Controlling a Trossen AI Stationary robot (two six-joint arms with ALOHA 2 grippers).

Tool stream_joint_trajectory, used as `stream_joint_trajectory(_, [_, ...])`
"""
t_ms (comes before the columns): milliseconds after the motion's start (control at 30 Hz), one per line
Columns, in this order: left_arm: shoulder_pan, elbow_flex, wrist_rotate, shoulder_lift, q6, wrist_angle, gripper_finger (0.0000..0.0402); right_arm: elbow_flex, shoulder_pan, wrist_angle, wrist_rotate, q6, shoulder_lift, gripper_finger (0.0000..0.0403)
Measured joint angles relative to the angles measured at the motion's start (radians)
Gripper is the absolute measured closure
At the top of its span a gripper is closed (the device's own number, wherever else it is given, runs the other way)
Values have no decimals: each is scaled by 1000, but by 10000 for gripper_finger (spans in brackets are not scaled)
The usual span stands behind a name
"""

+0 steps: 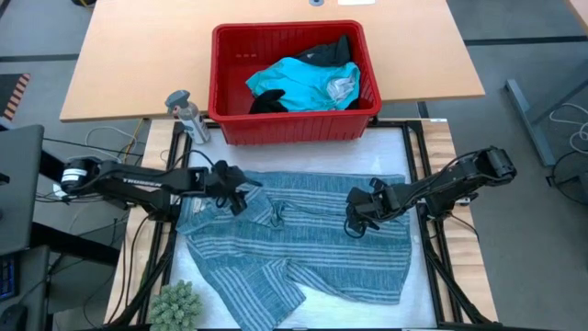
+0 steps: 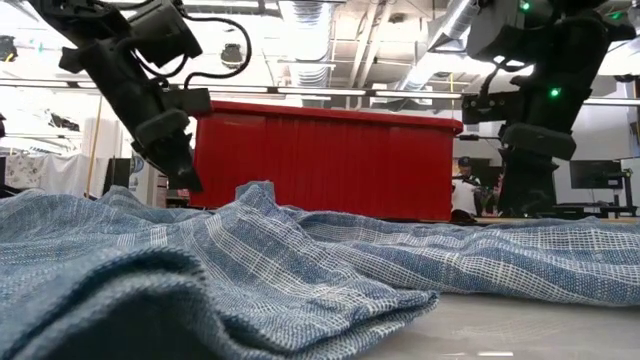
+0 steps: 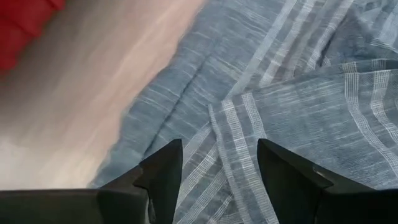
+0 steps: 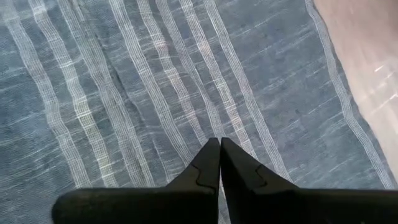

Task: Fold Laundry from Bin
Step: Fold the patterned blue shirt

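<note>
Striped garment (image 1: 294, 244) nearest, spread rumpled on table (image 1: 129, 55) before bin (image 1: 294, 124); turquoise garment (image 1: 303, 83) and black ones remain in bin. Left gripper (image 3: 217, 171) parted over raised fold. Right gripper (image 4: 219, 162) clenched, empty, above cloth. Judged step: flattening before first fold. Next: grip edge, pull wrinkles out.
</note>
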Motion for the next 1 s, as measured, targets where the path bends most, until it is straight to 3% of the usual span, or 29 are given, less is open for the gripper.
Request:
stream_joint_trajectory(567, [31, 0, 74, 187, 35, 62, 205, 0, 0, 20, 0, 18, 0, 362])
stream_joint_trajectory(833, [30, 5, 27, 220, -41, 53, 205, 0, 0, 19, 0, 14, 0, 362])
stream_joint_trajectory(1000, [30, 53, 38, 220, -42, 2, 235, 0, 0, 20, 0, 15, 0, 362])
